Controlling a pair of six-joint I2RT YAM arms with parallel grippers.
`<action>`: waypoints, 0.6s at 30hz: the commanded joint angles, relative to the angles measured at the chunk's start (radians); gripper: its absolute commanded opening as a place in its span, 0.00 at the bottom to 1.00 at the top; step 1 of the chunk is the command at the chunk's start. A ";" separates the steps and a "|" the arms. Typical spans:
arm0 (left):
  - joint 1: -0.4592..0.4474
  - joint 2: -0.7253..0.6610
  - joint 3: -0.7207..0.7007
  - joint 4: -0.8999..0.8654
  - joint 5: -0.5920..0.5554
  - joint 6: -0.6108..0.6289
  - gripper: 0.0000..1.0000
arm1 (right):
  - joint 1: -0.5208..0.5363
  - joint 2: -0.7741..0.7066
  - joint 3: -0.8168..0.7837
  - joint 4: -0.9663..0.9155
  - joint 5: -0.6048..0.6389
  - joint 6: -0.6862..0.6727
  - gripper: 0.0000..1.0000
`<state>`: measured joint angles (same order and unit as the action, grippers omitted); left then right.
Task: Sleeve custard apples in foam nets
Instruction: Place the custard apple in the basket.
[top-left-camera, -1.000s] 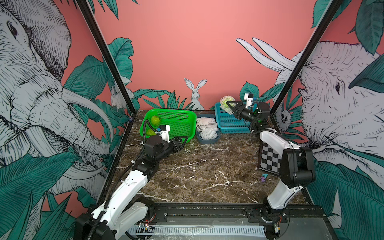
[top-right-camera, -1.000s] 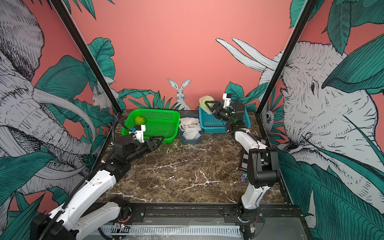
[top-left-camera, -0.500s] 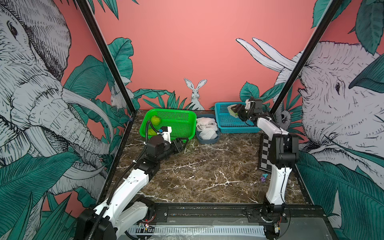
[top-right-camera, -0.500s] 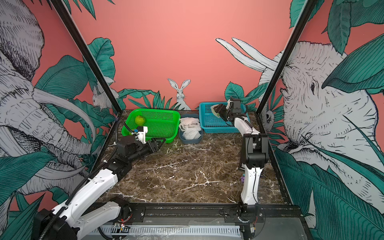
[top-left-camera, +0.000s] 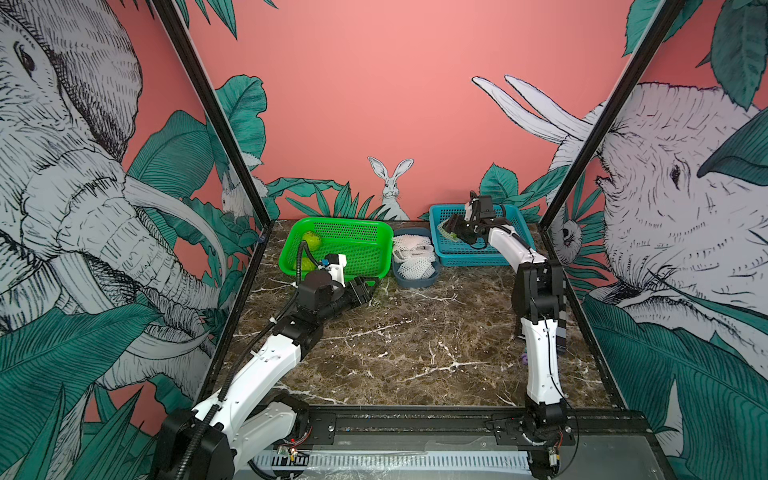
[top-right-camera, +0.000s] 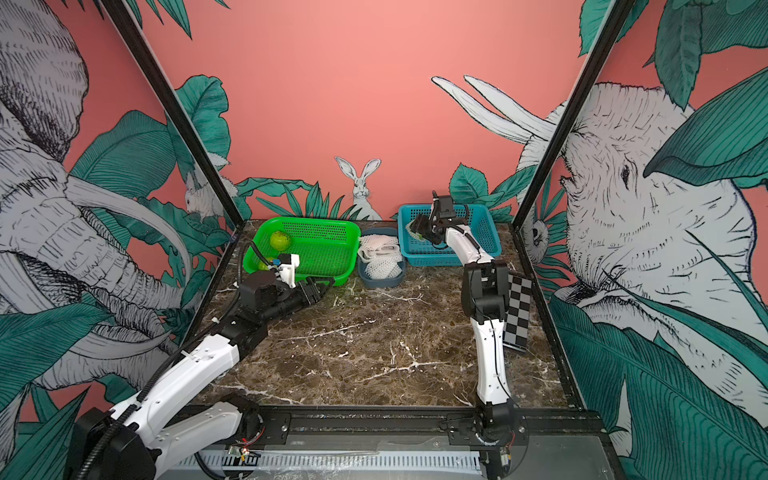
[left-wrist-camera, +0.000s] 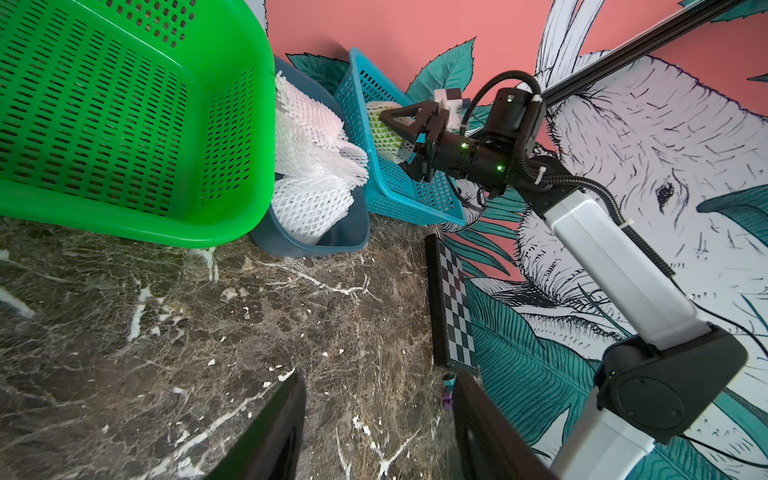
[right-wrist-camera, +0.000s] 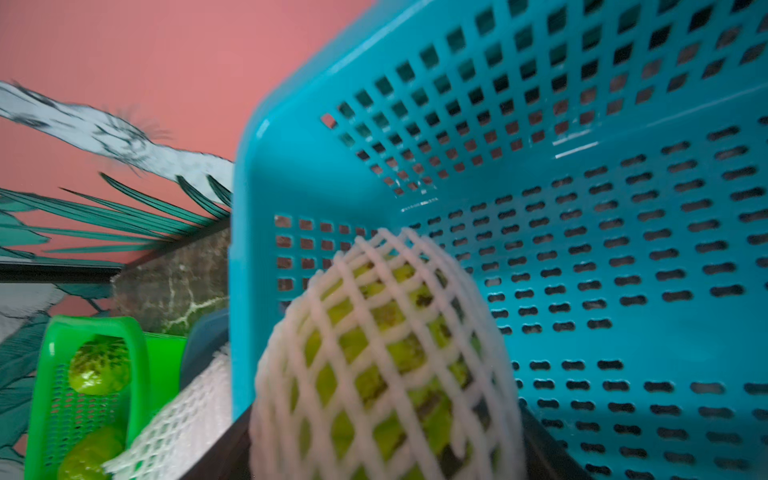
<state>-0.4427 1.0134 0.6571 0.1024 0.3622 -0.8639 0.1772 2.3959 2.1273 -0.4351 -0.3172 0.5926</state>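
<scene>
The right gripper (top-left-camera: 452, 226) was clamped on a lime-green, bumpy-skinned custard apple (right-wrist-camera: 382, 365) already wrapped in a white diamond-mesh foam net (right-wrist-camera: 316, 316). The fruit's girth spread its jaws wide. It held the fruit inside the teal perforated plastic basket (top-left-camera: 494, 253), at the end nearest the small grey-blue plastic tub (top-left-camera: 415, 283) (the right wrist view was blurred, so whether the fruit touched the basket floor could not be told). The left wrist view showed the same gripper (left-wrist-camera: 392, 133) with the netted fruit between its black fingers.

The tub stood between the teal basket and a bright green perforated plastic basket (top-left-camera: 365, 249) and held a heap of spare foam nets (top-left-camera: 415, 257). Two bare custard apples (top-left-camera: 311, 240) (top-left-camera: 306, 262) lay at the left end of the green basket, one behind the other.

The left gripper (top-left-camera: 365, 289) hovered low over the brown marble tabletop (top-left-camera: 415, 332), just in front of the green basket. Its jaws were partway apart with nothing between them. A black-and-white checkerboard card (top-right-camera: 517, 309) lay by the right arm, near the table's right edge.
</scene>
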 joint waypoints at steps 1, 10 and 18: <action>-0.006 -0.004 -0.010 0.016 -0.013 -0.003 0.59 | 0.006 0.035 0.072 -0.080 0.054 -0.060 0.72; -0.009 0.003 -0.010 0.016 -0.021 -0.009 0.59 | 0.019 0.093 0.138 -0.155 0.076 -0.109 0.72; -0.016 0.004 -0.011 0.017 -0.031 -0.012 0.59 | 0.036 0.138 0.209 -0.251 0.106 -0.170 0.74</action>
<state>-0.4526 1.0222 0.6575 0.1024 0.3492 -0.8707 0.2035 2.5145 2.3127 -0.6300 -0.2371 0.4618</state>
